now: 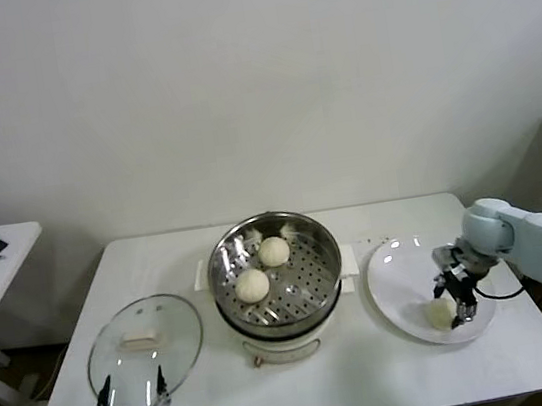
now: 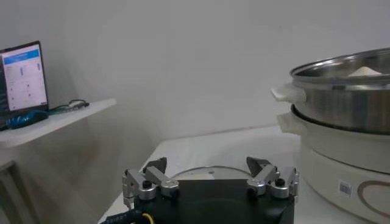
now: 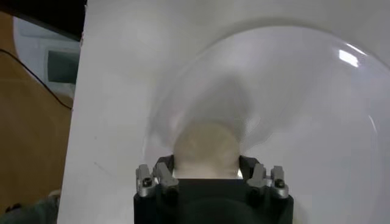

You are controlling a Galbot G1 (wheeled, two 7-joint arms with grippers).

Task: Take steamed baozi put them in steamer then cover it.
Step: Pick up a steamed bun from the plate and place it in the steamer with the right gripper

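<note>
**Right gripper closing on a bun at the plate**

We find the right gripper (image 1: 455, 300) down over the white plate (image 1: 396, 286), at about four o'clock from the steamer (image 1: 277, 281). Its fingers (image 3: 163, 173) bracket a baozi (image 3: 206, 148) on both sides, narrowed close against it; we judge the grasp is being made, since the bun rests on the plate. Two other buns (image 1: 263, 268) lie on the perforated tray, leaving room beside them. The cover (image 1: 145, 347) lies flat at eight o'clock from the pot, presumably kept aside until loading ends. The left gripper (image 1: 129, 402) waits spread wide at the lid's near edge, holding nothing.

A fourth bun is nowhere in view. Actual finger contact is masked by the gripper body.
</note>
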